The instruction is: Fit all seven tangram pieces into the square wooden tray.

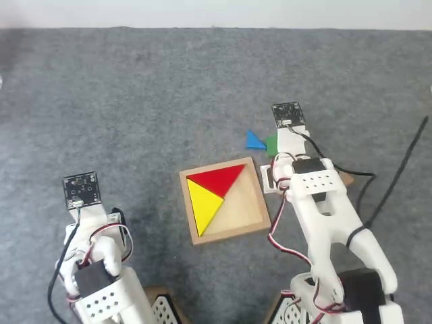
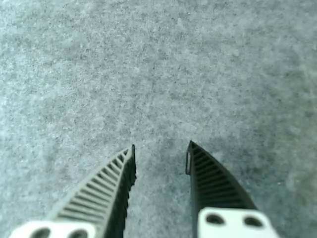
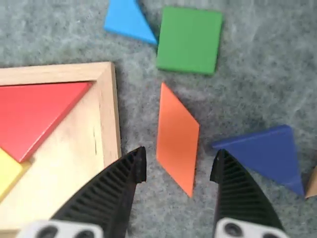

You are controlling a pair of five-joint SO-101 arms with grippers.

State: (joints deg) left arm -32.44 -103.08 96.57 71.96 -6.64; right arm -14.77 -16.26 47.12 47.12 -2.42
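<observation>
Hanging low over the orange parallelogram (image 3: 177, 136) with the right jaws parted wide, straddling its near end and gripping nothing. Holding the left jaws well apart from all this, likewise parted and empty, over bare grey counter (image 2: 158, 74). Looking at a square wooden tray (image 1: 244, 202) carrying just the red triangle (image 1: 219, 179) and the yellow triangle (image 1: 202, 206), touching along one edge and leaving roughly half the floor bare. Counting five pieces lying outside: the parallelogram just beside the tray rim, the green square (image 3: 189, 39) and light blue triangle (image 3: 130, 20) beyond it, the dark blue triangle (image 3: 267, 151) on its other side, and a tan piece (image 3: 312, 183) peeking in at the edge.

Risking, probably, a poor pinch: closing on a thin flat piece lying on soft fabric, and across slanted edges, inviting it to twist or squirt out rather than lift. Running one jaw close to the tray rim, so possibly catching the wood on the way down and jolting the two seated triangles out of place. Crowding the dark blue triangle with the other jaw, likely shoving it if coming down slightly off. Needing also the right handedness for the parallelogram; arriving mirrored, probably refusing to seat without flipping.
</observation>
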